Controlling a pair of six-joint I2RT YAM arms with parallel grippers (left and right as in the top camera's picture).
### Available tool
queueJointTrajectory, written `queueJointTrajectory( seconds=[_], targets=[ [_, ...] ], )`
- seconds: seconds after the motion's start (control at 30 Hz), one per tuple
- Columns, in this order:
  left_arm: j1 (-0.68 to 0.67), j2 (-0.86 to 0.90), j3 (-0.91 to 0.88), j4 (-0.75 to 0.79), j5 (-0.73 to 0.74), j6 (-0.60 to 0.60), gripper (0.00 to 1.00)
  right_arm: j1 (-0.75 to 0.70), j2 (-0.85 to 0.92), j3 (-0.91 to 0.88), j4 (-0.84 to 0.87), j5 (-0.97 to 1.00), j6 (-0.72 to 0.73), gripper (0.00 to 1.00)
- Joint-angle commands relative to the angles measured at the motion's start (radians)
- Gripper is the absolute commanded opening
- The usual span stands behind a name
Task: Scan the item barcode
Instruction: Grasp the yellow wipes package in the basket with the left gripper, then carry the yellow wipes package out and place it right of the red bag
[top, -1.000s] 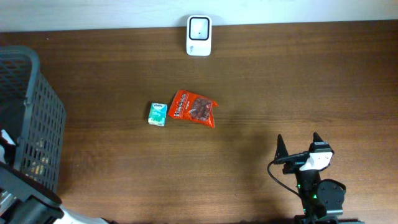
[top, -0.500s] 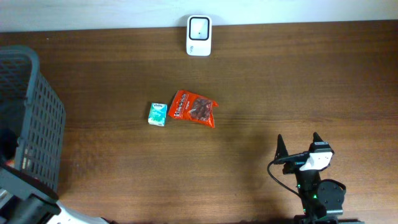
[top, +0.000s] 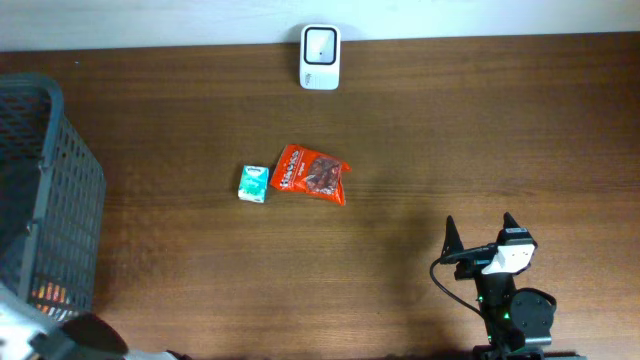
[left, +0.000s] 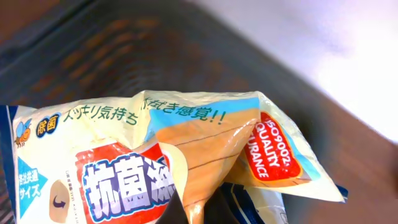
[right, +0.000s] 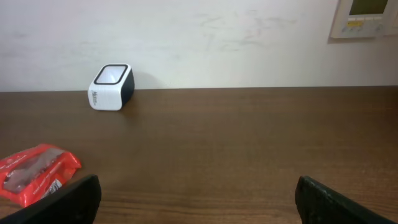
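A crinkled cream and light-blue packet (left: 124, 155) with red and blue Japanese lettering fills the left wrist view. My left gripper (left: 202, 213) is shut on a fold at its lower edge, over the dark basket. No barcode shows on the packet. The white scanner (top: 320, 57) stands at the table's far edge, and the right wrist view also catches the scanner (right: 111, 86). My right gripper (top: 479, 235) is open and holds nothing near the front right, fingers pointing toward the scanner. In the overhead view only part of the left arm (top: 60, 338) shows, at the bottom-left corner.
A dark mesh basket (top: 60, 180) stands at the left edge. In the middle of the wooden table lie a red snack packet (top: 312, 174) and a small green box (top: 254, 183). The red snack packet (right: 36, 173) sits left of my right fingers.
The left arm has lifted up out of the basket, and its jaws have closed on the packet. The right arm and the table items have not moved.
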Motion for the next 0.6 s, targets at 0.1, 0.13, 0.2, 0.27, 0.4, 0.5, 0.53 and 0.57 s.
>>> queueJointTrajectory(
  seconds=[0.1,0.13,0.2,0.27,0.4,0.5,0.53,0.57],
  targets=[
    [-0.298,-0.186,0.024,0.012,-0.040,-0.013,0.00,-0.006,-0.007,-0.007,-0.003,0.009,-0.004,0.99],
    [-0.361,-0.199,0.024,0.004,-0.061,-0.013,0.00,-0.006,-0.007,-0.007,-0.003,0.009,-0.004,0.99],
    [-0.511,-0.206,0.024,-0.032,-0.110,-0.013,0.00,-0.006,-0.007,-0.007,-0.003,0.009,-0.004,0.99],
    [-0.661,-0.186,0.009,-0.074,-0.148,-0.013,0.00,-0.006,-0.007,-0.007,-0.003,0.009,-0.004,0.99],
    [-0.855,-0.106,-0.068,-0.072,-0.146,-0.061,0.00,-0.006,-0.007,-0.007,-0.003,0.009,-0.004,0.99],
    [-0.980,-0.020,-0.143,-0.022,-0.146,-0.065,0.00,-0.006,-0.007,-0.007,-0.003,0.009,-0.004,0.99],
    [-1.007,0.002,-0.159,-0.007,-0.146,-0.065,0.00,-0.006,-0.007,-0.007,-0.003,0.009,-0.004,0.99],
    [-1.068,0.058,-0.191,0.035,-0.146,-0.054,0.00,-0.006,-0.007,-0.007,-0.003,0.009,-0.004,0.99]
  ],
)
